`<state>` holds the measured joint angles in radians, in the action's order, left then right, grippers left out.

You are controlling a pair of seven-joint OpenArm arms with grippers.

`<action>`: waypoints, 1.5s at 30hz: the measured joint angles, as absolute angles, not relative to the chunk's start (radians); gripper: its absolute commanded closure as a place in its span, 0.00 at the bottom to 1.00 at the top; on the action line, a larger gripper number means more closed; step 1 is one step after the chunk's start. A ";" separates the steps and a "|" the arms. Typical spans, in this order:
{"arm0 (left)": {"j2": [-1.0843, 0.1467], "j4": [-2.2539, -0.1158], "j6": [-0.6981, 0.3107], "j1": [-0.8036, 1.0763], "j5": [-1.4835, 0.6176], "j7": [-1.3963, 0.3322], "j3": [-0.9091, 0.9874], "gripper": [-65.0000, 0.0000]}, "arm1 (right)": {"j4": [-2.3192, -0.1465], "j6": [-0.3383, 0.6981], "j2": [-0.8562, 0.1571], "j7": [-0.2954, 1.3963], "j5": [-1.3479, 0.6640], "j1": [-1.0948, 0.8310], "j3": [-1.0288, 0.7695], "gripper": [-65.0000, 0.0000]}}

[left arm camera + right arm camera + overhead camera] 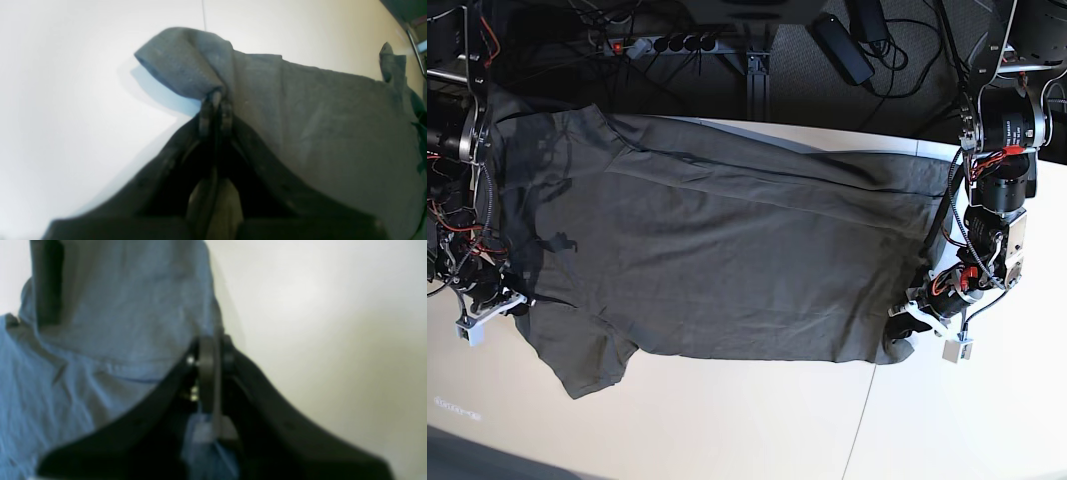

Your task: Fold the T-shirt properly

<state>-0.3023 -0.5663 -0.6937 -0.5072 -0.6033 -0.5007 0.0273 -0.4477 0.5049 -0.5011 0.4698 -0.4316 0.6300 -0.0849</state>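
The dark olive-grey T-shirt (717, 250) lies spread across the white table, hem to the right, sleeves to the left. My left gripper (905, 330) is at the shirt's lower right hem corner; in the left wrist view its jaws (215, 100) are shut on a pinched fold of the T-shirt (317, 110). My right gripper (515, 303) is at the shirt's left edge, near the lower sleeve; in the right wrist view it (213, 346) is shut on an edge of the T-shirt (110, 323), which looks bluish there.
The white table (727, 420) has a seam line running down at the lower right (859, 420). Cables and a power strip (657, 44) lie on the dark floor behind the table's far edge. Arm bases stand at both sides.
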 measured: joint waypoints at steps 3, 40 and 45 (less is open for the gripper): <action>-0.303 -0.564 -0.694 -0.506 -0.626 -0.501 0.027 1.00 | -0.511 0.505 -0.509 0.506 -0.404 0.622 -0.082 1.00; -0.548 -1.330 -0.690 -0.167 -1.132 -1.121 -0.055 1.00 | -1.269 0.509 -0.840 0.789 -0.754 0.048 -0.176 1.00; -0.564 -1.330 -0.690 -0.157 -1.131 -1.119 -0.055 1.00 | -1.271 0.509 -0.853 0.794 -0.784 -0.023 -0.220 1.00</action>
<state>-0.5640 -1.3304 -0.6895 -0.1570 -1.1305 -1.1194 -0.0547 -1.2709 0.5091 -0.8532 0.7944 -0.7841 -0.0235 -0.2203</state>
